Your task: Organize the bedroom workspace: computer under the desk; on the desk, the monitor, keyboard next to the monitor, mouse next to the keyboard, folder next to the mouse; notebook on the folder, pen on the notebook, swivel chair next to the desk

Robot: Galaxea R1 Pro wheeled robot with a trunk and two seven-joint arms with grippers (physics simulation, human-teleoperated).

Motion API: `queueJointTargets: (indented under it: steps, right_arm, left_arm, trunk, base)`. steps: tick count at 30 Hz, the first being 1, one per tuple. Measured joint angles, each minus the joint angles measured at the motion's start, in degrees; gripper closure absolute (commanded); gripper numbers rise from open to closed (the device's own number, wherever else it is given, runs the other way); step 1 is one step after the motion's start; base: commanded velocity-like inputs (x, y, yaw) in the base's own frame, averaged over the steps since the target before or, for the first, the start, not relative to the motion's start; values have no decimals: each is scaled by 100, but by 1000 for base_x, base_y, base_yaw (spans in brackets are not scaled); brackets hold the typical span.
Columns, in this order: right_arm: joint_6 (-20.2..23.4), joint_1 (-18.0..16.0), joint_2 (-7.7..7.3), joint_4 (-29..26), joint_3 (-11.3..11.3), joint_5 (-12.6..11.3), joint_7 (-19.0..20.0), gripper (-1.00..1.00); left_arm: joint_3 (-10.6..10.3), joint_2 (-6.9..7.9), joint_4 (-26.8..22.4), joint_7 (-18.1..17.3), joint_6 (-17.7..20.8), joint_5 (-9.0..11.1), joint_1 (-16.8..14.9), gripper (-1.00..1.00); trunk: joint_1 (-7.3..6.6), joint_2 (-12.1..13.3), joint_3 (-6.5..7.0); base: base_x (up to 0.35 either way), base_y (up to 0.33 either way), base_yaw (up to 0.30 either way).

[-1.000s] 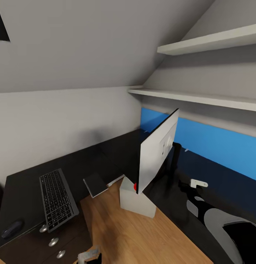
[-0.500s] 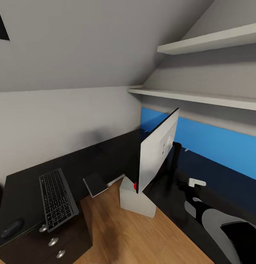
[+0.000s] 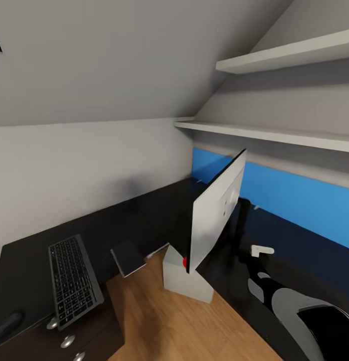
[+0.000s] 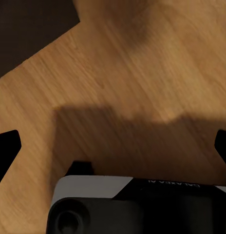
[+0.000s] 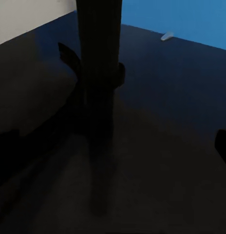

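In the head view, the monitor (image 3: 214,213) was seen edge-on from behind, its pale grey back turned to the camera, standing on the black desk (image 3: 144,215) at the inner corner of the L. A red dot showed at its lower corner. The keyboard (image 3: 73,281) lay flat on the left run of the desk, well apart from the monitor, above drawers with round silver knobs (image 3: 67,341). The mouse (image 3: 6,325) was partly cut off at the picture's left edge, near the keyboard's near end. A thin grey notebook (image 3: 128,257) lay at the desk's inner edge, between keyboard and monitor. A light grey computer (image 3: 184,278) stood on the wood floor (image 3: 169,321) below the monitor. A blue panel (image 3: 294,200) ran along the wall behind the desk, under two white shelves (image 3: 264,133).

In the left wrist view, the left gripper (image 4: 115,146) was held wide open over bare floor, its dark fingertips (image 4: 6,146) at the picture's two sides.

In the right wrist view, the right gripper (image 5: 113,146) was likewise spread open, nothing between its fingers, with the monitor's black neck (image 5: 99,68) and splayed feet ahead on the desk.
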Motion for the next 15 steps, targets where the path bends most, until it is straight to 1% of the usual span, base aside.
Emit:
queueJointTargets:
  steps: [8, 15]
  right_arm:
    - [0, 3, -3, -1, -3, 23, -5, -100]
    - [0, 5, -3, -1, -8, 25, -6, -100]
  left_arm:
    - [-13, -4, 18, 0, -56, -3, 0, -100]
    - [-29, -13, 75, 1, -61, -2, 0, -100]
  trunk:
    - [1, 0, 0]
    - [0, 0, 0]
  base:
    - [67, 0, 0]
    - [152, 0, 0]
